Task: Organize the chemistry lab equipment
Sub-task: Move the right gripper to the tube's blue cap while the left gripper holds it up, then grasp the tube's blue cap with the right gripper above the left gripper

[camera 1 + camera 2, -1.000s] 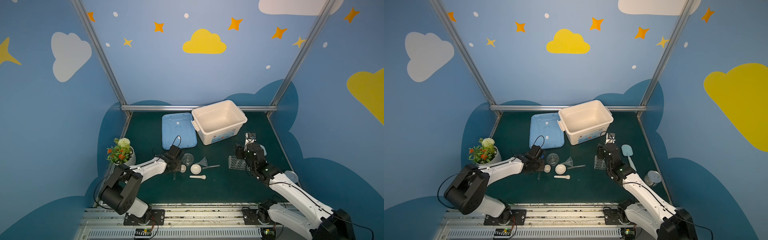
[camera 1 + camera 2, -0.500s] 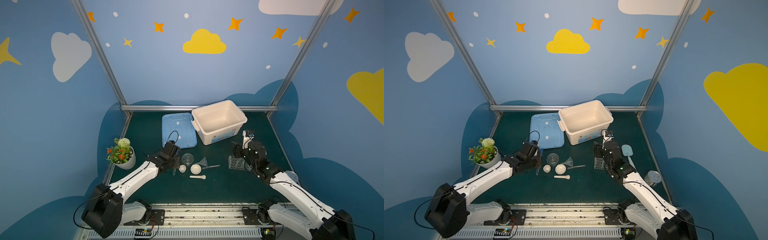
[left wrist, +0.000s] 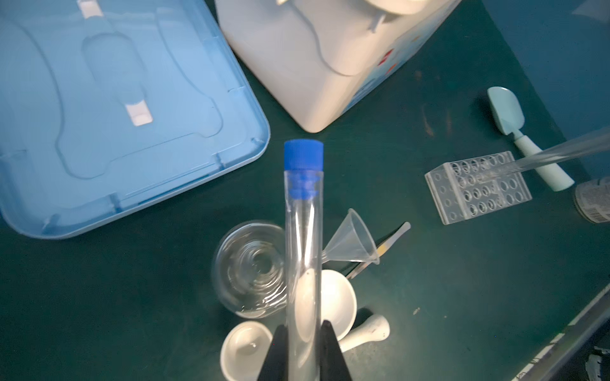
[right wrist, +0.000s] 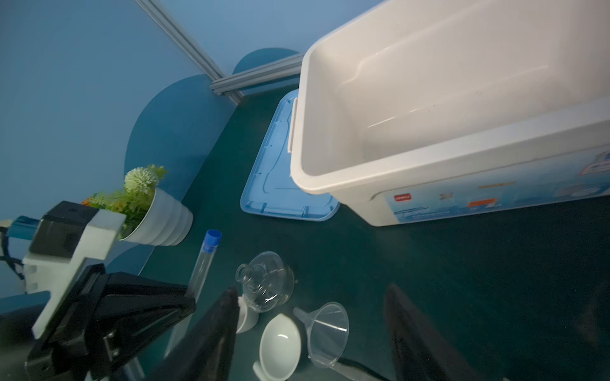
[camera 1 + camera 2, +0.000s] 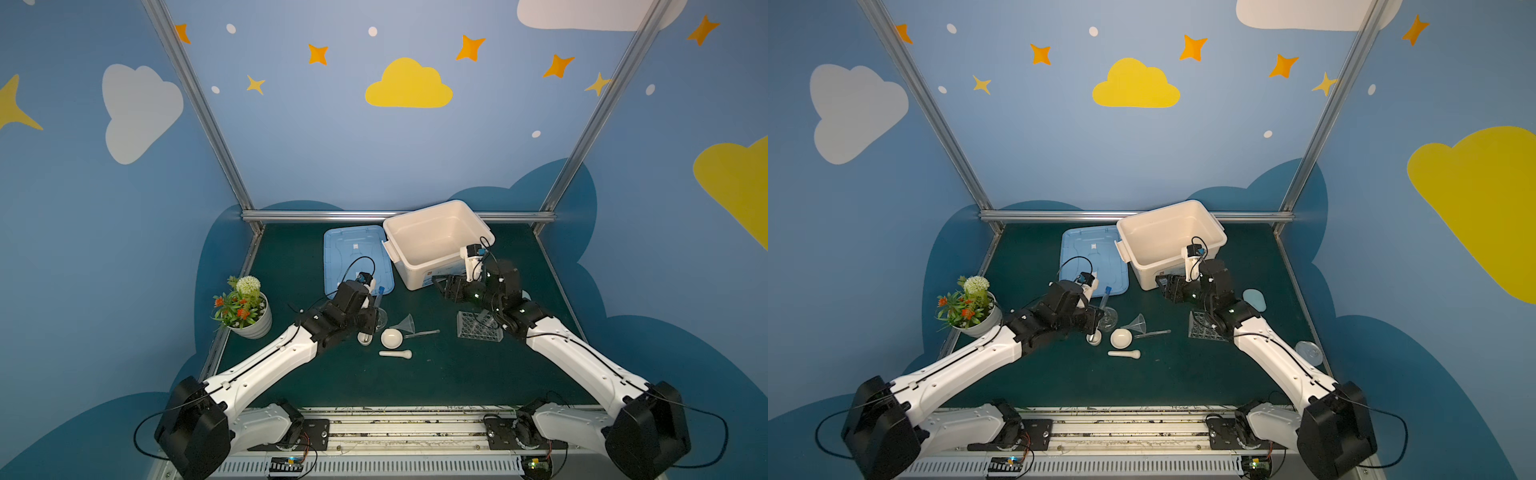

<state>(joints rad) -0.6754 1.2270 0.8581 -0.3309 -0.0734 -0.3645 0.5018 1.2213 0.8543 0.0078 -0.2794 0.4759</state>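
My left gripper is shut on a clear blue-capped test tube, held tilted above the flask and small cup; both top views show it. On the mat lie the funnel, white mortar, pestle and thin rod. The clear rack stands to the right with one tube leaning in it. My right gripper hangs open and empty in the air before the bin, left of the rack.
The big white bin stands open at the back, its blue lid flat beside it. A potted flower plant is at the left edge. A pale blue spatula and a clear dish lie at the right.
My right gripper has swung left from over the rack to the front of the bin. The left arm has stretched out, still holding the tube by the flask.
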